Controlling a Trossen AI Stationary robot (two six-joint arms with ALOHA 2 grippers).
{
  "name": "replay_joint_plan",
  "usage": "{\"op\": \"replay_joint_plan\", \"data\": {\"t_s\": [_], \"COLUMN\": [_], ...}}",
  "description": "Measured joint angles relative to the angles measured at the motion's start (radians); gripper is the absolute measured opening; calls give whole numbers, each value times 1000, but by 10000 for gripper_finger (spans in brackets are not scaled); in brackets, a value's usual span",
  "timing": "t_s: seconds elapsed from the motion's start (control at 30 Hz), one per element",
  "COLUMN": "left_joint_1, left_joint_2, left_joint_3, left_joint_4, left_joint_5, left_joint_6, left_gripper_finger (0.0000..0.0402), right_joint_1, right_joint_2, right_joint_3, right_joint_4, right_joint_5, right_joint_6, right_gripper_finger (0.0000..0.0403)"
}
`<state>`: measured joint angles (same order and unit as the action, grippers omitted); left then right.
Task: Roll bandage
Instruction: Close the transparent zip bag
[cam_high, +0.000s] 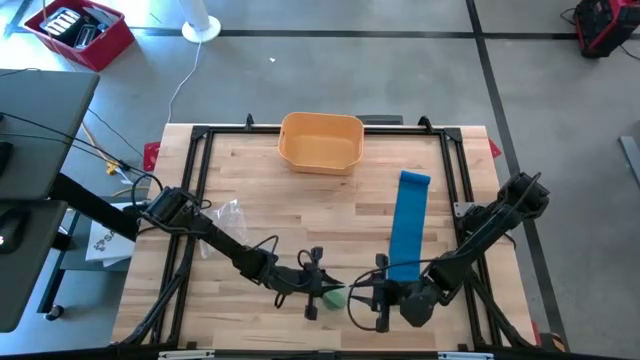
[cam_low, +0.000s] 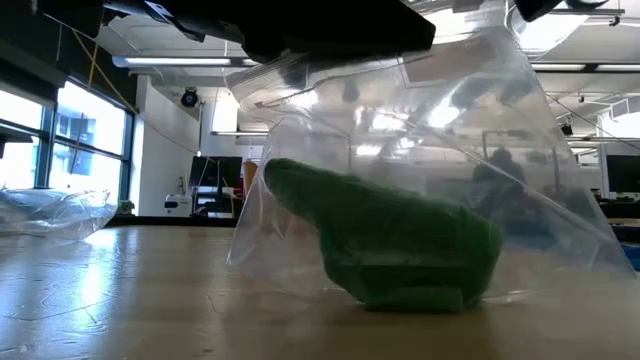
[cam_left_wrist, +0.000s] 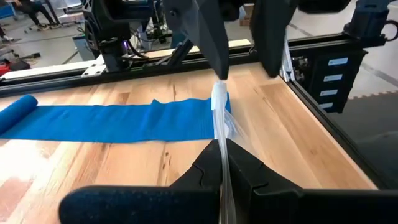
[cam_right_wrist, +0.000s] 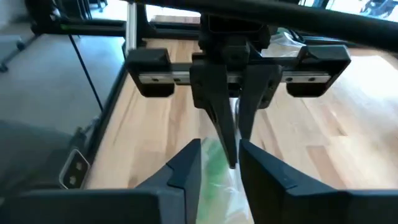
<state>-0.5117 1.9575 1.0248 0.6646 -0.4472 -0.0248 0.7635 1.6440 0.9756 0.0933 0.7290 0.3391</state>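
Observation:
A clear plastic bag stands near the table's front edge with a green rolled bandage inside it, the roll resting on the bag's bottom. My left gripper comes from the left and is shut on the bag's top. My right gripper faces it from the right, open, with its fingers on either side of the bag's top and of the left fingertips. A blue bandage lies spread flat on the table toward the far side, its far end rolled up. My left gripper pinches the bag's top edge between its two fingers. They come nearly level from the table's left, tipped slightly down. The bag hangs below them, and its bottom with the green roll sits on the table. My right gripper: I cannot tell whether a finger touches the bag's edge.
An orange basket stands at the far middle of the table. A second clear bag lies at the left beside the left arm. A black frame rail runs around the tabletop.

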Motion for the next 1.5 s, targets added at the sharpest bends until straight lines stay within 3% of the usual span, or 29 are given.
{"op": "replay_joint_plan", "data": {"t_s": [0.33,0.53,0.83,0.97,1.1,1.3,1.5], "left_joint_1": [0,0,0,0,4,10,10], "left_joint_2": [0,0,1,1,1,1,1], "left_joint_3": [0,0,-1,-1,-1,0,0], "left_joint_4": [-15,-16,-15,-16,-15,-16,-21], "left_joint_5": [45,45,44,43,45,43,43], "left_joint_6": [-27,-35,-35,-51,-45,-54,-69], "left_gripper_finger": [1,1,1,0,0,0,0], "right_joint_1": [-22,-51,-104,-113,-120,-122,-122], "right_joint_2": [0,0,0,0,0,-20,-58], "right_joint_3": [0,0,0,0,0,0,1], "right_joint_4": [-105,-72,-62,-54,2,209,11], "right_joint_5": [-42,-95,-146,-155,-213,-213,-237], "right_joint_6": [59,44,45,50,38,-137,-28], "right_gripper_finger": [46,9,11,23,68,135,137]}}
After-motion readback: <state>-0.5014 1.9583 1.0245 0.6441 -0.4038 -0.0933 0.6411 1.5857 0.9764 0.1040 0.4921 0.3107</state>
